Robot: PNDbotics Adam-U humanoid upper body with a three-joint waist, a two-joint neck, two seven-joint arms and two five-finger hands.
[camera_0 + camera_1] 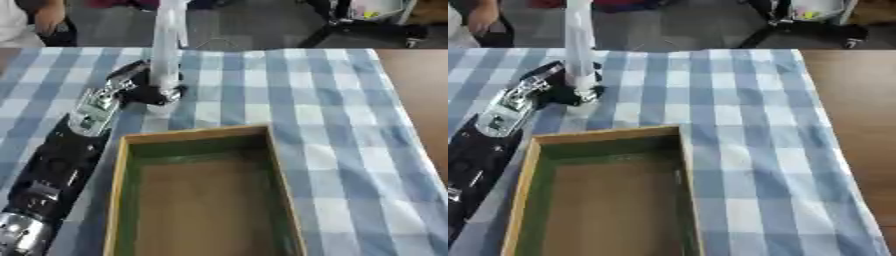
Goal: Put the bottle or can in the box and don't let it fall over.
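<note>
The left hand (149, 87) is curled around the base of the tall, pale translucent bottle (165, 40), upright on the checked surface (332, 110); the grasp step appears in hand. Next it likely calls for a level lift into the empty wooden box (284, 185).

A soft, matt blue-and-white checked cloth (332, 125) covers the brown wooden surface (859, 100). The open box (203, 195) looks like pale smooth wood with a dull brown floor. The tall white bottle (164, 45) looks like smooth, faintly translucent plastic; the black left hand (144, 90) shows silvery metal.
</note>
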